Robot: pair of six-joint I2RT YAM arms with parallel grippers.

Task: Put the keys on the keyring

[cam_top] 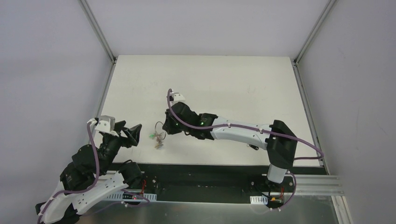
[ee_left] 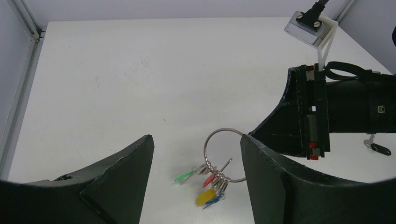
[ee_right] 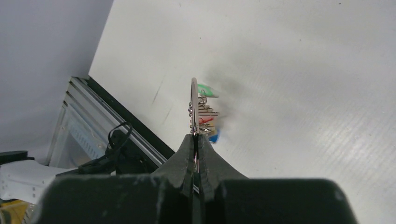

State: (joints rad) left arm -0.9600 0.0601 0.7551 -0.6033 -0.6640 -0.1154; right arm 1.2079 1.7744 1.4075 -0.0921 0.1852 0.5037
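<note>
My right gripper is shut on the metal keyring and holds it upright above the table, as the top view also shows. Several keys hang in a bunch from the ring. The green-headed key sticks out to the left, with red, yellow and blue heads beside it. The black-headed key lies on the table under the right arm. My left gripper is open, just short of the ring, with nothing between its fingers.
The white table has a metal rail along its near edge, and grey walls close it in on three sides. The right arm reaches across the front of the table. The right wrist camera mount sits above the ring.
</note>
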